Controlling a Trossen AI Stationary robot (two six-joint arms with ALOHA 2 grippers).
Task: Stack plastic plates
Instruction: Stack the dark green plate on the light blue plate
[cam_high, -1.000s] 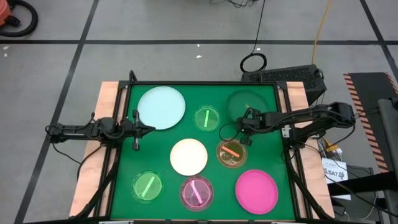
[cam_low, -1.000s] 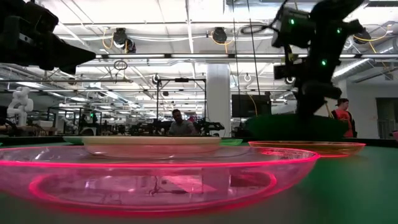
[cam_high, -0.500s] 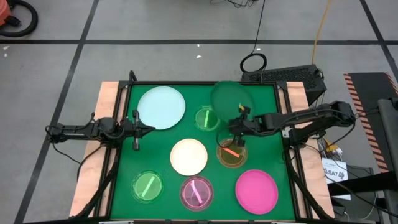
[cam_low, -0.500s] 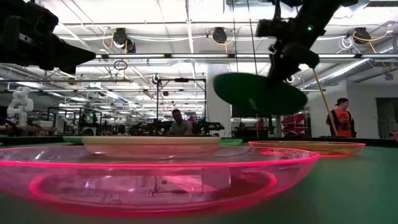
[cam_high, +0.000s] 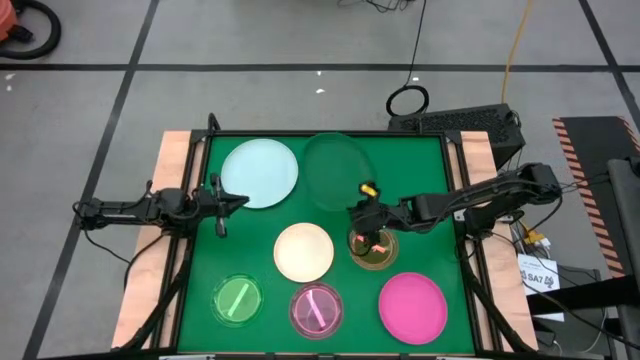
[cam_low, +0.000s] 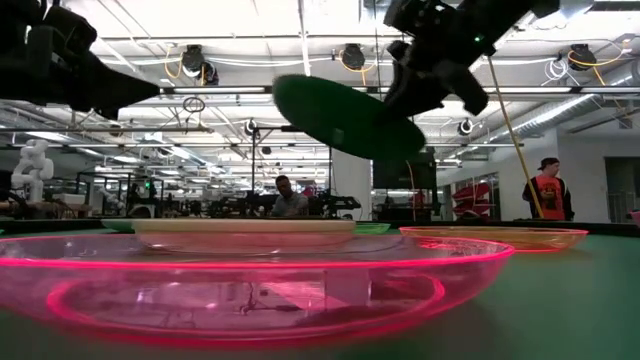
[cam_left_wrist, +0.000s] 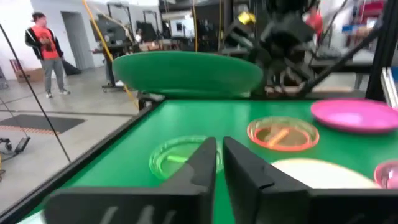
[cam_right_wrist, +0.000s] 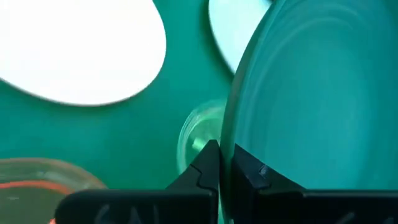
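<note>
Green table (cam_high: 420, 160) with all plates apart, no stack yet, right gripper (cam_high: 362, 212) pinching dark-green plate (cam_high: 330, 170) midair, left gripper (cam_high: 218, 196) nearly closed, empty.

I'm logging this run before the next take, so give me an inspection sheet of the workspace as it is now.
Surface: green mat on a wood-edged table.
Job's things: pale-blue plate, white plate, hot-pink plate, small amber plate, small pink plate and small green plate lie on the mat; another small green plate lies under the dark-green plate, which is held tilted in the air.
Clutter: nothing seen.
Grippers: right gripper shut on the dark-green plate's rim; left gripper at the mat's left edge, holding nothing.
Cables: coiled cable on the floor behind the table.
Surroundings: person in an orange vest.
</note>
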